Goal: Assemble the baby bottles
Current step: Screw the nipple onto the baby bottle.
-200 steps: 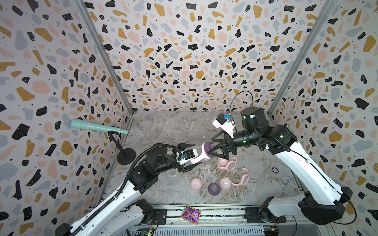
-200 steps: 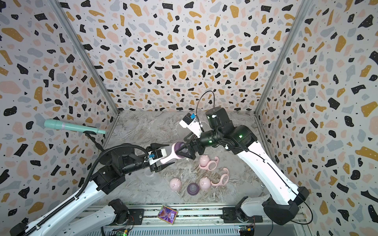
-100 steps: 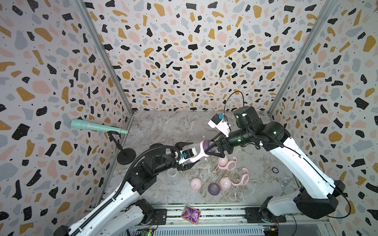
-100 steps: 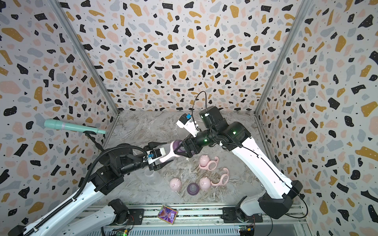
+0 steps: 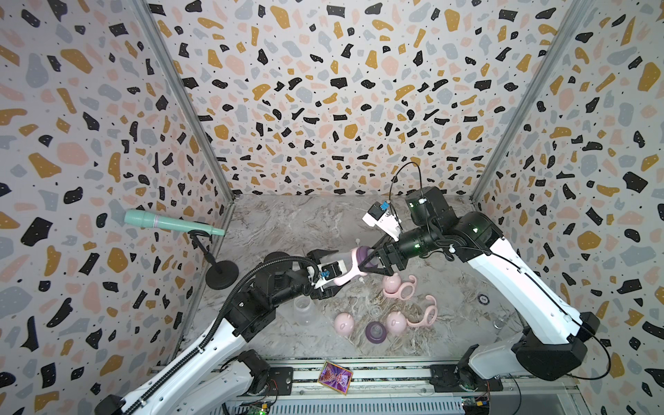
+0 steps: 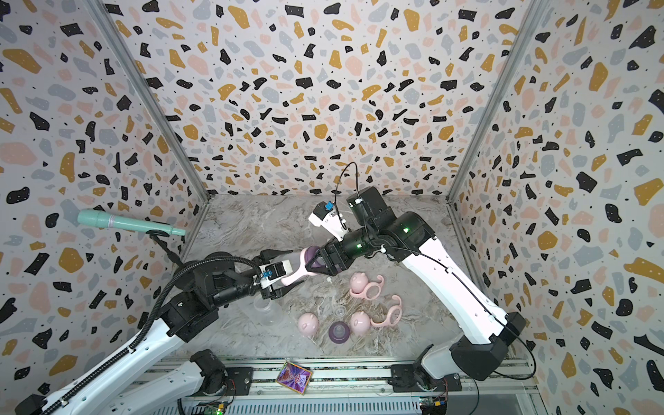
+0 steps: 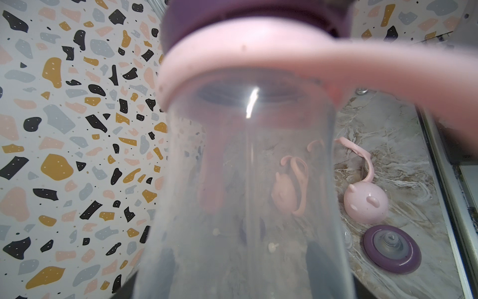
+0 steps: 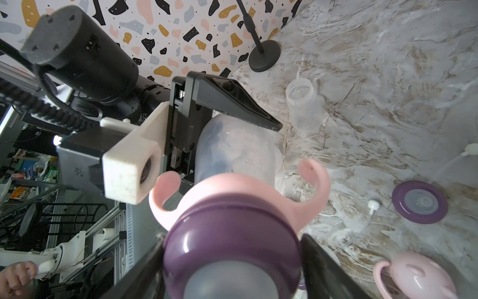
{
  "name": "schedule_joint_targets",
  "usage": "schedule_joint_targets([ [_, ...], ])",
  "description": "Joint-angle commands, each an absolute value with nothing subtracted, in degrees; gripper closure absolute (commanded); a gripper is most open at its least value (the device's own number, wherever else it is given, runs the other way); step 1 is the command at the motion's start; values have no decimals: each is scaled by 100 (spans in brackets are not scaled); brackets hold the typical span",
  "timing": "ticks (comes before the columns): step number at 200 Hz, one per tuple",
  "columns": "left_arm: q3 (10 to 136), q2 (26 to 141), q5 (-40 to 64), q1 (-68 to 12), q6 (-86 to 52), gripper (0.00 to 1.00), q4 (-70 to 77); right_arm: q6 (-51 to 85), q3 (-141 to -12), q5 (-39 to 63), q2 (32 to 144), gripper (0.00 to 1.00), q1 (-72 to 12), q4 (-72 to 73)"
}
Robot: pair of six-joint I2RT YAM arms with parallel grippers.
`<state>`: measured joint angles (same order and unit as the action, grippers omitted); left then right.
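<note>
Above the surface (image 5: 287,230), the left hand (image 5: 330,271) is clamped on an empty bottle (image 8: 232,150) held sideways, its collar (image 8: 232,186) and ring (image 8: 232,227) pointing right. The right hand (image 5: 367,258) reaches in slanting down, fingers (image 8: 326,261) pressed on the ring's sides. Below, another bottle (image 5: 303,312) stands open and empty, a cap (image 5: 343,323) lying near its right.
</note>
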<state>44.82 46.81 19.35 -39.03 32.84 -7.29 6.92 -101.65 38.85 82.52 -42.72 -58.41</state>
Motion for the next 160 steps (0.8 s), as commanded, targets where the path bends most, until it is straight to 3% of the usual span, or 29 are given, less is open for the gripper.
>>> schedule_joint_targets([
  [1, 4606, 4641, 1986, -3920, 3410, 100, -498, 720, -10390, 3918, 8257, 27, -4246, -5885],
  [32, 4544, 4621, 2021, -3920, 3428, 100, -526, 687, -10345, 3941, 8227, 53, -4186, -5828],
  [70, 4905, 4830, 3039, -3916, 3375, 100, -1016, -127, -9568, 3996, 7652, 100, -4341, -5240],
  [103, 5374, 5135, 4435, -3913, 3440, 100, -1602, -546, -8401, 4105, 6717, 100, -4447, -4037],
  [160, 5787, 5510, 5522, -3919, 3516, 100, -2115, -1116, -8159, 3929, 6429, 100, -4456, -3660],
])
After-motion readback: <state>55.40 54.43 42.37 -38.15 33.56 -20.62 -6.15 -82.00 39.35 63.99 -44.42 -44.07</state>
